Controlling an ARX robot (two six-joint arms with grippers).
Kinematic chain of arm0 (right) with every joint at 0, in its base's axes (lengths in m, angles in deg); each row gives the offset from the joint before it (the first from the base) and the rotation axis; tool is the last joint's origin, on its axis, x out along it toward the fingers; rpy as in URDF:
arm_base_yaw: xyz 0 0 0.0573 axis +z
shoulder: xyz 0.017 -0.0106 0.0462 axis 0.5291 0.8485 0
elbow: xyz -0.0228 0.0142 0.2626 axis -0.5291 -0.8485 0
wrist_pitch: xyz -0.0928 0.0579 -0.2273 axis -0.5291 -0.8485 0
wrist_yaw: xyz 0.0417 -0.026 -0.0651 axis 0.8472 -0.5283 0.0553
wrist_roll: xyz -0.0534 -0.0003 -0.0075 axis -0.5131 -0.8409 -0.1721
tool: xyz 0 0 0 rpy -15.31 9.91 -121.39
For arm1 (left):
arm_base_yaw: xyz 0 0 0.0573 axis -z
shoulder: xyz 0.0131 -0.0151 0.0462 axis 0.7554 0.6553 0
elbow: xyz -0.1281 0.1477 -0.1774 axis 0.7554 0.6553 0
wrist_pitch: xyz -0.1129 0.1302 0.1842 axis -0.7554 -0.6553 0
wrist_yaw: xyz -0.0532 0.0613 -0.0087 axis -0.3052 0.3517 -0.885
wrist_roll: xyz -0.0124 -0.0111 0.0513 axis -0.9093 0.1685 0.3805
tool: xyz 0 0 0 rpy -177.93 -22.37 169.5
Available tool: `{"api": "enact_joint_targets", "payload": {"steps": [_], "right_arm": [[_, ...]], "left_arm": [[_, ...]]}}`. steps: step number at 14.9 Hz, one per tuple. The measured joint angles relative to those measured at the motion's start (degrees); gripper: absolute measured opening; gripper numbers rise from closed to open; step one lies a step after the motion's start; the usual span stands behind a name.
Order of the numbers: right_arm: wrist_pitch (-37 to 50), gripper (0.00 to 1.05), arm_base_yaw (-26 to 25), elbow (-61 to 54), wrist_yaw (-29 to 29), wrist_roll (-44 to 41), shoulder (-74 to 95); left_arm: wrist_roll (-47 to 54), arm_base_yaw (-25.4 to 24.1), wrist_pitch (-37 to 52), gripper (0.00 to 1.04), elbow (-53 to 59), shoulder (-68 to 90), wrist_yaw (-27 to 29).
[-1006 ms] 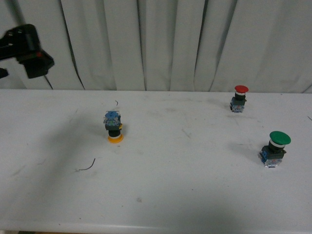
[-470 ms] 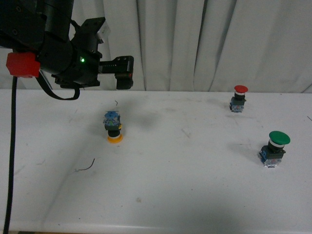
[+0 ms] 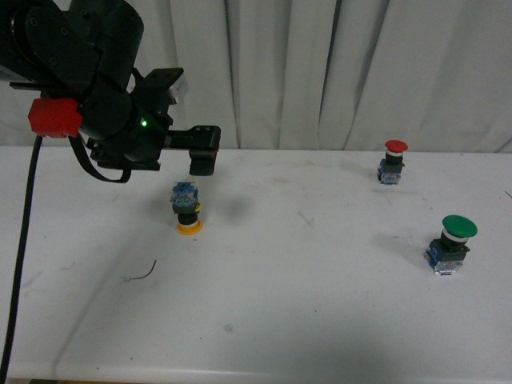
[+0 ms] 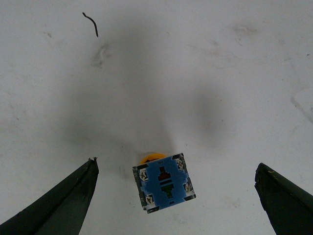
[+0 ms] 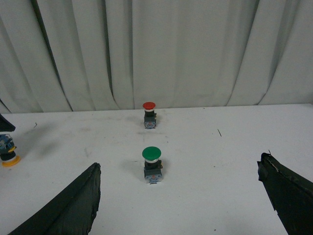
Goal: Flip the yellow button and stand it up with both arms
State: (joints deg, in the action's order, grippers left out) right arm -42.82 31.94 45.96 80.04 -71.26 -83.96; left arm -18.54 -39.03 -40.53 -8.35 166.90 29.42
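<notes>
The yellow button (image 3: 186, 210) stands upside down on the white table (image 3: 304, 320), with its yellow cap on the surface and its blue contact block on top. My left gripper (image 3: 202, 154) hangs open just above and behind it, apart from it. In the left wrist view the button (image 4: 164, 182) lies between the two spread fingers, nearer to one, and the left gripper (image 4: 176, 165) holds nothing. My right gripper (image 5: 179, 164) is open and empty, out of the front view. From the right wrist the yellow button (image 5: 7, 150) shows at the picture's edge.
A red-capped button (image 3: 394, 160) stands upright at the back right, and a larger green-capped button (image 3: 452, 243) stands nearer on the right. A thin dark wire scrap (image 3: 142, 274) lies front-left of the yellow button. Grey curtains (image 3: 320, 72) close off the back.
The left arm has swung in from the far left and come down a little, so its gripper now hangs over the yellow button. The buttons have not moved.
</notes>
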Motion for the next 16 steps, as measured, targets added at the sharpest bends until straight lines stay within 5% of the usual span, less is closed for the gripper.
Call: {"api": "enact_joint_targets", "payload": {"steps": [12,14,16], "right_arm": [[0.00,0.98,0.00,0.00,0.02,0.00,0.00],[0.00,0.98,0.00,0.00,0.02,0.00,0.00],[0.00,0.98,0.00,0.00,0.02,0.00,0.00]], "left_arm": [[-2.97,1.53,-6.21,0.98,-5.70,6.23,5.84],[-3.02,1.64,-6.40,0.78,-5.73,6.23,5.84],[-3.04,1.81,-6.47,0.45,-5.81,6.23,5.81]]}}
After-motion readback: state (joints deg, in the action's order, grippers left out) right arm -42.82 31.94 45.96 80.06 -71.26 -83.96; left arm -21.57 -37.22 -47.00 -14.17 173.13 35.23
